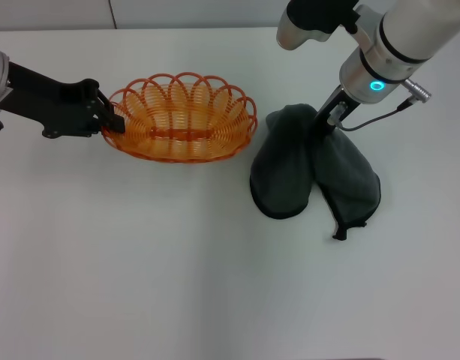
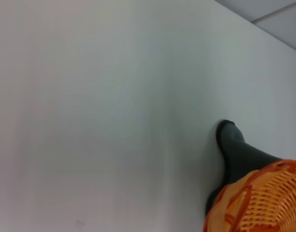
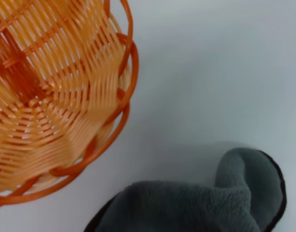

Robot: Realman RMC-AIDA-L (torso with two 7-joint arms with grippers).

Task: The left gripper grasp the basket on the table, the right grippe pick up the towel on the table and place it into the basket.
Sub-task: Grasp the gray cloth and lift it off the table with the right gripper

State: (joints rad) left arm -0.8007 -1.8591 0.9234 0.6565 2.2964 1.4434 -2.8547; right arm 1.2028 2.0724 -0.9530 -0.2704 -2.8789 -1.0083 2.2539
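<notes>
Head view shows the left claw [image 1: 112, 120] clamped on the basket [image 1: 181, 118] rim toward the counter [image 1: 139, 262] far edge, while the right claw [image 1: 325, 122] pinches the soft, limp, light towel [image 1: 312, 169] beside it at its central fold.

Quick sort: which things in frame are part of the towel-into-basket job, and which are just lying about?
Part of the job:
- basket, on the table, empty
- towel, beside the basket, not in it
- left tool, at the basket's rim
- right tool, down on the towel's far edge

Lying about:
- nothing else visible
</notes>
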